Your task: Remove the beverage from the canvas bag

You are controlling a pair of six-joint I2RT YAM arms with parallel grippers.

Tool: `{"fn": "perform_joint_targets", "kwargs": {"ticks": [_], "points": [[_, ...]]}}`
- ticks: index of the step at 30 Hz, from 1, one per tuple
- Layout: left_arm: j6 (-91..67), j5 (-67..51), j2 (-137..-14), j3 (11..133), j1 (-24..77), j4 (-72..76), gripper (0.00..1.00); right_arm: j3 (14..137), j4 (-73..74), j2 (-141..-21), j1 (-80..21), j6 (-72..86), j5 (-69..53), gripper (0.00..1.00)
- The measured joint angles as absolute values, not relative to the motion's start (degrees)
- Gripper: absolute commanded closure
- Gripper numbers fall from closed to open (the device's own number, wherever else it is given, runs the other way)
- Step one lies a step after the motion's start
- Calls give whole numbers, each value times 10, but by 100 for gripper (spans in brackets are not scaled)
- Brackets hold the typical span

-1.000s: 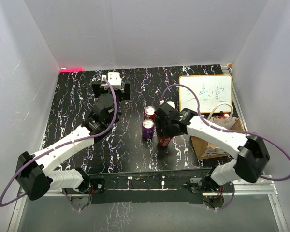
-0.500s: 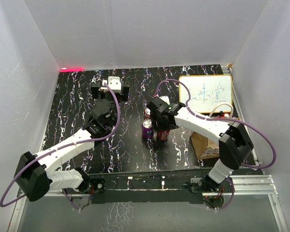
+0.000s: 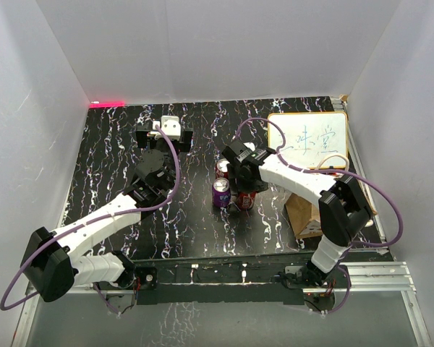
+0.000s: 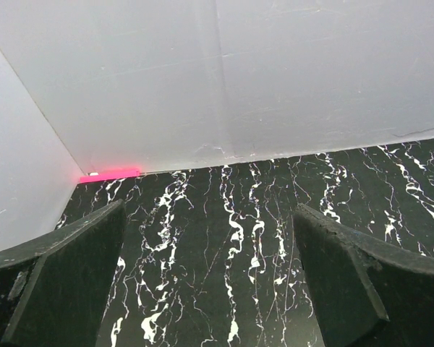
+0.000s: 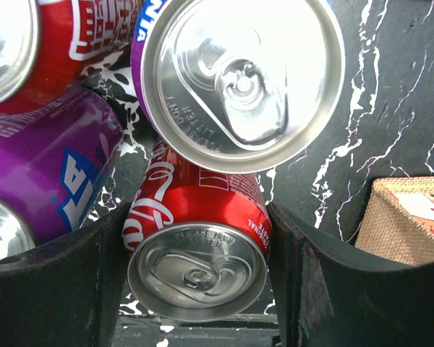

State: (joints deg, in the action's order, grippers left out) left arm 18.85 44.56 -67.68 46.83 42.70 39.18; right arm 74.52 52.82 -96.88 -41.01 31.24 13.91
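My right gripper (image 3: 244, 194) is shut on a red Coca-Cola can (image 3: 247, 202), which stands upright on the black marbled table. In the right wrist view the can (image 5: 199, 238) sits between my two fingers, my right gripper (image 5: 199, 253) closed against its sides. The tan canvas bag (image 3: 304, 216) stands to the right, partly hidden by my right arm. Its corner shows in the wrist view (image 5: 412, 217). My left gripper (image 3: 164, 134) is open and empty at the back left. In its wrist view, my left gripper (image 4: 210, 275) has only bare table between its jaws.
A purple can (image 3: 220, 192) and another red can (image 3: 223, 168) stand just left of the held can. They crowd it in the wrist view, the purple can (image 5: 50, 173) close on the left. A white board with writing (image 3: 307, 139) lies at the back right.
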Motion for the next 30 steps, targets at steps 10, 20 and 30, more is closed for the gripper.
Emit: {"fn": "perform_joint_targets", "kwargs": {"ticks": [10,20,30], "points": [[184,445,-675,468,427,390,3,746,528,-959,-410,309,135,1],[178,445,-675,468,427,389,3,797,556,-842,-410,275,127,1],[162,443,-669,468,427,375,3,837,581,-660,-407,270,280,1]]}}
